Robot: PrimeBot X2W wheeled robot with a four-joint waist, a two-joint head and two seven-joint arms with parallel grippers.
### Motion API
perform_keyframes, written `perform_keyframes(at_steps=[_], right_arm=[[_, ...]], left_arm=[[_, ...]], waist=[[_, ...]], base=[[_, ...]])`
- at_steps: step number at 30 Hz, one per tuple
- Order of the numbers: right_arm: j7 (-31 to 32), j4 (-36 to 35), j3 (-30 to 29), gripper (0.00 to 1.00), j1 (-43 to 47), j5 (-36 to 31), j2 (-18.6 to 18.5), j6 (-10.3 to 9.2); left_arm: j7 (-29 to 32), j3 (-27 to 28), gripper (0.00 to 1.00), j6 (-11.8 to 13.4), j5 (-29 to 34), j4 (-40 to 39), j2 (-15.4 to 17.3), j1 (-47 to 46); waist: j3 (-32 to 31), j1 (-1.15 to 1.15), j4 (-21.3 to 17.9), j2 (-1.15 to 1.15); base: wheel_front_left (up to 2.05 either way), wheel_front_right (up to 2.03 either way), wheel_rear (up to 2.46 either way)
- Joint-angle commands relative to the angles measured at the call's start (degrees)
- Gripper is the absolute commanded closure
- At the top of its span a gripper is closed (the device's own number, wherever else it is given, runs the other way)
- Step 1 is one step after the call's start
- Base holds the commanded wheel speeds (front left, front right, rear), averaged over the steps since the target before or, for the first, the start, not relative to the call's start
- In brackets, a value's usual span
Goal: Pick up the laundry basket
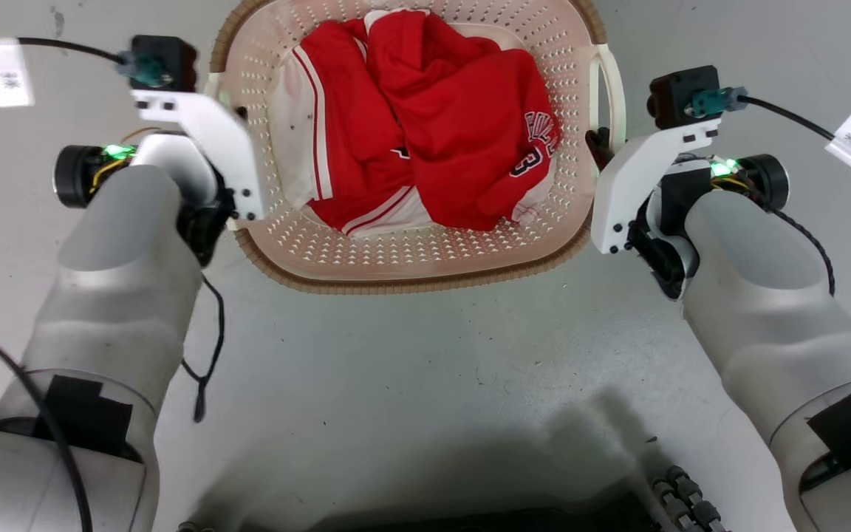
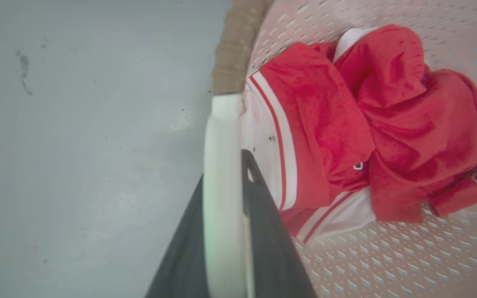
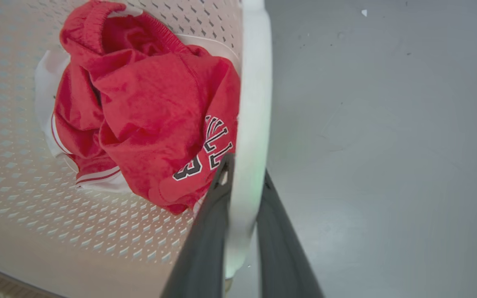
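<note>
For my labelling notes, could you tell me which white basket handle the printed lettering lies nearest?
The right handle, held by the right gripper; the lettering lies beside it, while striped fabric adjoins the left handle.

A pale grey floor [image 1: 425, 355] is spreading smooth and slightly glossy on all sides, carrying faint scuffs and a dark smudge [image 2: 24, 70]. A soft shadow [image 1: 580, 443] is lying across its near part under even light.
</note>
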Motion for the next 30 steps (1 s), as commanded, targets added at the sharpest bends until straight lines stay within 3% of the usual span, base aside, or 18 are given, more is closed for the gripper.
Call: perform_keyframes(at_steps=[1,11,16,29,30], right_arm=[[0.0,-0.2,0.6,1.00,-0.5,0.2,1.1,0.34],[0.0,-0.6,4.6,1.00,-1.0,4.2,0.2,0.49],[3.8,-0.8,7.2,1.00,0.5,6.8,-0.5,0.51],[15.0,-3.1,12.9,1.00,3.5,14.5,-2.8,0.53],[17.2,-3.0,14.2,1.00,4.8,16.5,-3.5,0.53]], left_arm=[[0.1,-0.2,1.00,-0.3,-0.2,0.0,-0.1,-0.7],[1.5,-3.3,1.00,-0.1,-3.0,-0.1,-0.4,-0.9],[4.8,-5.1,1.00,-0.3,-5.1,0.1,-1.8,0.3],[13.8,-8.1,1.00,-0.5,-11.3,1.0,-4.5,4.3],[16.7,-8.9,1.00,-0.5,-13.1,1.2,-5.0,6.0]], waist=[[0.0,0.00,0.0,0.00],[-1.2,0.00,0.2,0.00],[-4.5,0.00,0.7,0.00],[-18.8,0.00,1.8,0.00],[-23.8,0.00,2.2,0.00]], base=[[0.00,0.00,0.00],[0.00,0.00,0.00],[0.00,0.00,0.00],[0.00,0.00,0.00],[0.00,0.00,0.00]])
